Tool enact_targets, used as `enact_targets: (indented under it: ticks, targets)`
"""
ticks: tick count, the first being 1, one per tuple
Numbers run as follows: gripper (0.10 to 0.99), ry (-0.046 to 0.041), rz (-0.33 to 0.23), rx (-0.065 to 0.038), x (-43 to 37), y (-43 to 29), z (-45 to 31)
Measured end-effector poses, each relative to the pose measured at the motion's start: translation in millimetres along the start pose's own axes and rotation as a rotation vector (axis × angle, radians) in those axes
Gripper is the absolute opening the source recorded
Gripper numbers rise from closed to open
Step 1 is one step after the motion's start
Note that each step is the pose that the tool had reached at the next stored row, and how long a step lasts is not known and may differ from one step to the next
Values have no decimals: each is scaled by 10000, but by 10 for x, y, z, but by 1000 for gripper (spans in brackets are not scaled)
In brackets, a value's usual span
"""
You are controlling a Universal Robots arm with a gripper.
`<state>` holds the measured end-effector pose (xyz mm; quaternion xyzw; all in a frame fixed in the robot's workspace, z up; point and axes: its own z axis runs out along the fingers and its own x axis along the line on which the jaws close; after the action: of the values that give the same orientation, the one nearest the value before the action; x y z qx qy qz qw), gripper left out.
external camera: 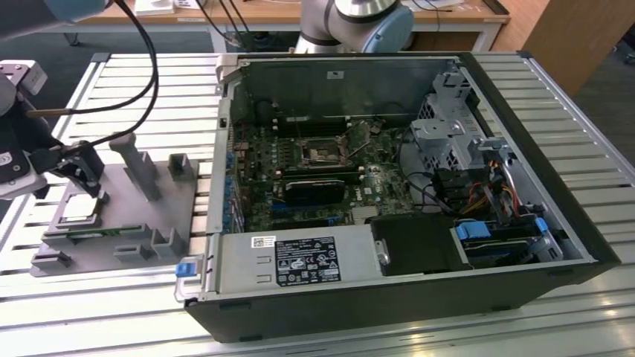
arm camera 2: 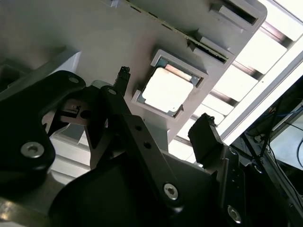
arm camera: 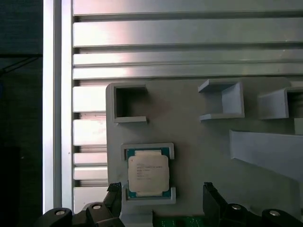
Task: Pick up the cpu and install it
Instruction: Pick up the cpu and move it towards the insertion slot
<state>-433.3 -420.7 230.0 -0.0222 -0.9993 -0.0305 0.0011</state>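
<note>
1. The open computer case (external camera: 397, 312) lies on its side on the slatted table (external camera: 149, 82). We reckon that's so the motherboard socket (external camera: 323, 154) faces up for a drop-in.
2. At the exterior view's left sits the grey tray (arm camera: 199, 156). Its walled pocket looks made to keep the cpu (arm camera: 147, 172) square.
3. The cpu lies flat in that pocket, untouched.
4. The gripper (arm camera: 161, 191) hovers over it with fingers (arm camera: 210, 198) spread wide either side, holding nothing. We'd guess it's lined up for opposite edges.
</note>
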Motion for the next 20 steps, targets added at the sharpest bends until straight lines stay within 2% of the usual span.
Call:
enact_targets:
  ticks: [2, 4, 7, 17, 20]
  targets:
    - [776, 81, 6, 2, 0, -5, 20]
    - [776, 122, 8, 4, 1, -9, 38]
    - [776, 136, 5, 4, 0, -16, 72]
    - [776, 149, -93, 5, 14, -27, 254]
    - [776, 154, -93, 6, 16, -22, 277]
